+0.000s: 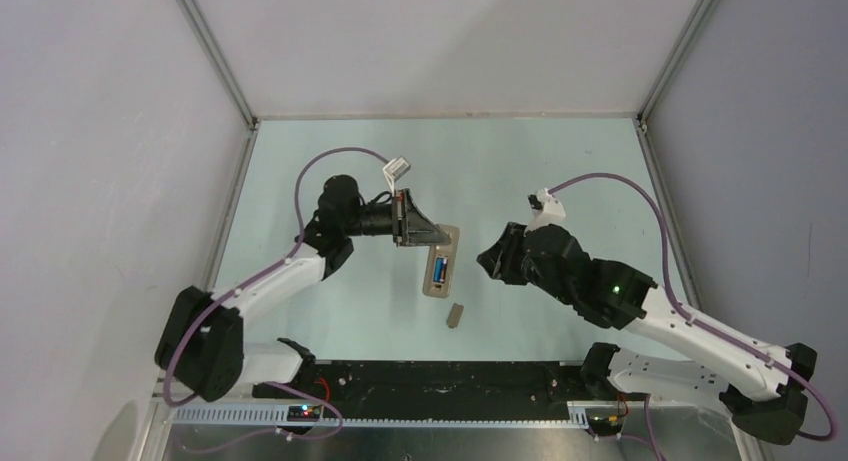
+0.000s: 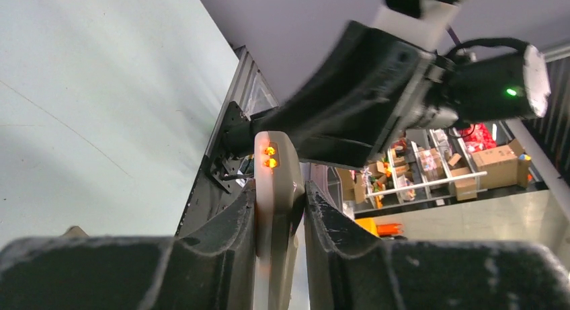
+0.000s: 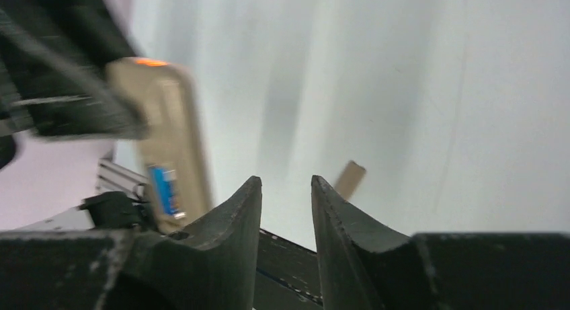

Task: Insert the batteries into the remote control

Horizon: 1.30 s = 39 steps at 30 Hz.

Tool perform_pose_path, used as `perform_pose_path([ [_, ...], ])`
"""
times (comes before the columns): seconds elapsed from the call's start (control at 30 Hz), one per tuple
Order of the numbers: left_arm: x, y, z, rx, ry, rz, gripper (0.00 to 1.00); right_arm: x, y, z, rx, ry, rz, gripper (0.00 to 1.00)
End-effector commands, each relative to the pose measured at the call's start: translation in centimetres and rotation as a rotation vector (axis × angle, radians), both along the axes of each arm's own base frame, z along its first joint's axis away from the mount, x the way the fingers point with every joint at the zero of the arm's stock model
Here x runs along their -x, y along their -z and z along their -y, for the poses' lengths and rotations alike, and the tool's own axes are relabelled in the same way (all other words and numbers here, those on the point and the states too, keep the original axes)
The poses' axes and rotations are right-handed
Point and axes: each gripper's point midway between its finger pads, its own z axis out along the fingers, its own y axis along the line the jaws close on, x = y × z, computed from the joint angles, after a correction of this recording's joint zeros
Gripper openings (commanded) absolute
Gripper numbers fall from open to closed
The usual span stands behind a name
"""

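Right wrist view: remote control (image 3: 165, 148) motion-blurred; its far end held between fingers of left pincer (image 2: 281, 196)

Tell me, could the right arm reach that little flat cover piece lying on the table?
Probably yes: the cover piece lies alone on the table beside the remote control, and the right gripper hovers empty nearby.

A robot lab: white-panelled enclosure (image 1: 100, 131), shelves of cardboard boxes (image 2: 497, 163) beyond.

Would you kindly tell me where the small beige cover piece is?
Top view: the cover piece lies on the table, near its front edge, just off the near end of the remote control.
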Motion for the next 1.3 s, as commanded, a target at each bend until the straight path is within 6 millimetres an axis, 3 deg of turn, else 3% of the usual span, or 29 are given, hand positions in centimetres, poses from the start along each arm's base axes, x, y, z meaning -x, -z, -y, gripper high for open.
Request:
perform_pose_path([
  [0.0,1.1,-2.4,-1.1,0.046,-0.05,0.171,0.0,-0.3,4.5,1.9,0.122,0.097,-0.137,0.39],
  [0.2,1.8,-1.7,-2.7,0.013,-0.148,0.247,0.0,1.2,11.7,1.2,0.264,0.073,-0.379,0.45],
  [0.4,1.7,-1.0,-4.0,-0.053,-0.231,0.287,0.0,1.4,16.6,-2.7,0.279,0.059,-0.513,0.52],
  [0.5,1.7,-0.7,-4.6,-0.087,-0.265,0.304,0.0,2.0,19.3,-3.7,0.326,0.026,-0.614,0.55],
  [0.97,-0.3,1.2,-6.3,-0.193,-0.404,0.229,0.0,1.6,21.0,-6.5,0.359,-0.07,-0.698,0.56],
  [1.27,-3.0,2.4,-10.8,-0.27,-0.583,0.142,0.0,2.2,21.8,-7.8,0.357,-0.108,-0.729,0.56],
])
